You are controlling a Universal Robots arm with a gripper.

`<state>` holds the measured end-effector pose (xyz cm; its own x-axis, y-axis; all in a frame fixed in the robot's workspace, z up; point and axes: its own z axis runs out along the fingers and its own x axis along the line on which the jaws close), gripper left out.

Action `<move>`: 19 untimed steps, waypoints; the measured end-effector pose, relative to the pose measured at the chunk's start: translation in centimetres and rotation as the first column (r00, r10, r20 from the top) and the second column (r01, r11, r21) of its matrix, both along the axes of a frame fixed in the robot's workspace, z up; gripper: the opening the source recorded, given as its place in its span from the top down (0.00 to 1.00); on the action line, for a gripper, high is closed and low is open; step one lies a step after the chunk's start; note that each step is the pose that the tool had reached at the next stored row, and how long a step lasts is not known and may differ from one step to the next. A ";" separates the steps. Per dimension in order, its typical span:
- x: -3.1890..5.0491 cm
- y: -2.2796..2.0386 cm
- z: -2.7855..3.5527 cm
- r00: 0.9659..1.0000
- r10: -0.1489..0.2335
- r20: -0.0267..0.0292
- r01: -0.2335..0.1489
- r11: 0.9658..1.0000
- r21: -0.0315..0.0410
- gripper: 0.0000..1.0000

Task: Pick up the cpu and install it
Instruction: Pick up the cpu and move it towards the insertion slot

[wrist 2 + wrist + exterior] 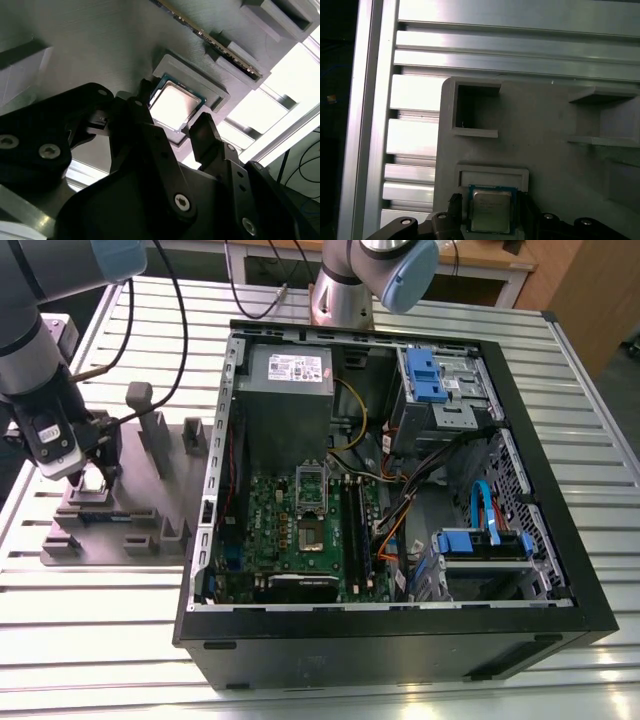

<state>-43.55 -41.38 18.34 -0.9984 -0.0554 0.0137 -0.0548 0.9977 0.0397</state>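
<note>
Silver-topped small square cpu [490, 210] sits squared in a grey plastic holder [545, 135] recess, so my black gripper [172, 114] straddles it, jaws parted, holding nothing.

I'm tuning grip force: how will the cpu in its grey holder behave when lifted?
The cpu looks thin, flat and rigid, so it probably won't flex. Its shiny metal top suggests a smooth surface that may slip. Lying flat in the recess of the holder, it seems unlikely to roll or tip.
</note>
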 end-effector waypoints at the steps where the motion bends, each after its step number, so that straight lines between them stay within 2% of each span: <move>1: -0.04 0.00 0.01 1.000 0.000 0.001 0.000 1.000 0.000 0.42; 3: -0.07 0.00 0.02 1.000 0.000 0.002 0.000 1.000 0.000 0.42; 12: 0.01 0.01 0.02 1.000 0.000 0.002 0.000 1.000 0.000 0.44; 13: 0.04 0.01 0.01 1.000 0.000 0.002 0.000 1.000 0.000 0.51; 19: 0.11 0.01 0.01 1.000 0.000 0.002 0.000 1.000 0.000 0.53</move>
